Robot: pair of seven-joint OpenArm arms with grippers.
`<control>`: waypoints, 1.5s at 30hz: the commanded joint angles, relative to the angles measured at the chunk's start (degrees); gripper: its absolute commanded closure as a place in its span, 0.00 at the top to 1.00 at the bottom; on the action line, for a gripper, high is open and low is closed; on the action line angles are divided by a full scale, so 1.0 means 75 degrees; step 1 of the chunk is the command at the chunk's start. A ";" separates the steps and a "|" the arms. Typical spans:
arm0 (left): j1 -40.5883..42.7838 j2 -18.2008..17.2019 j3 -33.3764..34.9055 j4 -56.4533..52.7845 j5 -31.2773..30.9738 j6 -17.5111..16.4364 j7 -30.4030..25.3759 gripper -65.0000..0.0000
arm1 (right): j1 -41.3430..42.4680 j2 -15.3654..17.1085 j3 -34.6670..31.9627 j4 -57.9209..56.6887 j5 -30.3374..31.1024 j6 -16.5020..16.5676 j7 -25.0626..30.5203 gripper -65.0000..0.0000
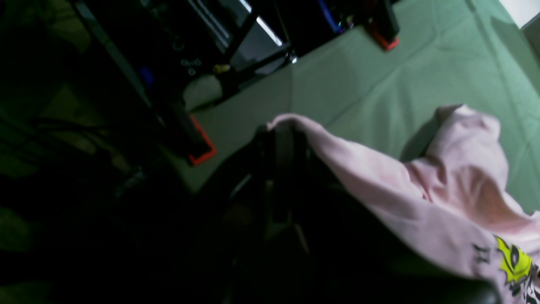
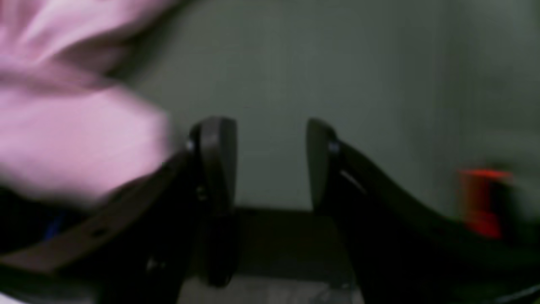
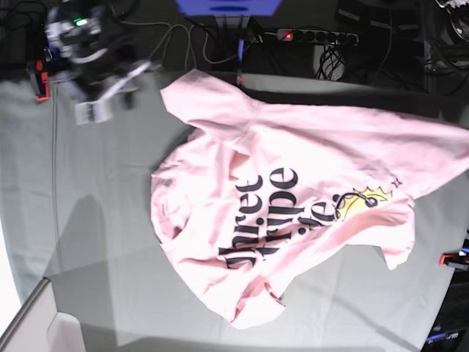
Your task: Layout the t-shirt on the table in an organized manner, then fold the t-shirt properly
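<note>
Left gripper (image 1: 283,131): jaws pressed together, pinching a pink hem of the t-shirt (image 3: 286,198); in the left wrist view the cloth drapes from the fingertips toward 4 o'clock, lifted off the cover.

Right gripper (image 2: 270,164): jaws spread, nothing between them; only grey-green cloth shows in the gap. Pink fabric lies blurred at 10 o'clock of the fingers (image 2: 215,160), apart from them as far as I can tell.

Right arm (image 3: 95,51): in the base view it is blurred at 10 o'clock of the shirt, off the garment, over bare cover.

T-shirt: sprawled across the middle of the table (image 3: 88,220), printed side up, black lettering (image 3: 267,220) and a yellow graphic (image 3: 363,202) showing. One part is pulled taut toward 3 o'clock and runs out of frame; the rest is bunched, with folds at 6 and 9 o'clock.

Table: creased cloth, far wider than the shirt; red clamp (image 3: 40,81) at 10 o'clock, another clamp (image 3: 454,259) at 4 o'clock.

Step in hand: my reading is the layout stage, one arm stretching an edge; folding not begun.

Next move: likely the empty right gripper must come to a matching hem or sleeve edge on its side, close on a single layer, then both pull apart to flatten the shirt. Grabbing two layers would keep the wrinkles.
</note>
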State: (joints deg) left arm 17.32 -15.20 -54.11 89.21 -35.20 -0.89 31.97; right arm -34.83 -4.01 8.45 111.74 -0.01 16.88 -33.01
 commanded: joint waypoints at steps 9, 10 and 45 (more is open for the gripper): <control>0.0076 -0.0171 -0.0036 0.0103 -0.0025 -0.0028 -0.0177 0.00 | -0.0180 0.0107 -0.1238 0.0122 0.0031 0.0029 -0.0105 0.47; 0.0076 -0.0171 -0.0036 0.0103 -0.0025 -0.0028 -0.0177 0.00 | -0.0121 0.0107 -0.1320 0.0122 0.0031 0.0029 -0.0304 0.47; -0.0545 -0.0405 0.0715 0.1790 -0.0013 0.0042 -0.0165 0.00 | 0.1098 0.1349 -0.0675 0.0720 0.0042 0.0029 -0.0128 0.00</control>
State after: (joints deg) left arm 13.30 -17.23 -48.14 101.86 -35.07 -0.23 32.32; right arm -26.61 5.63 3.07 116.07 0.47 17.12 -35.16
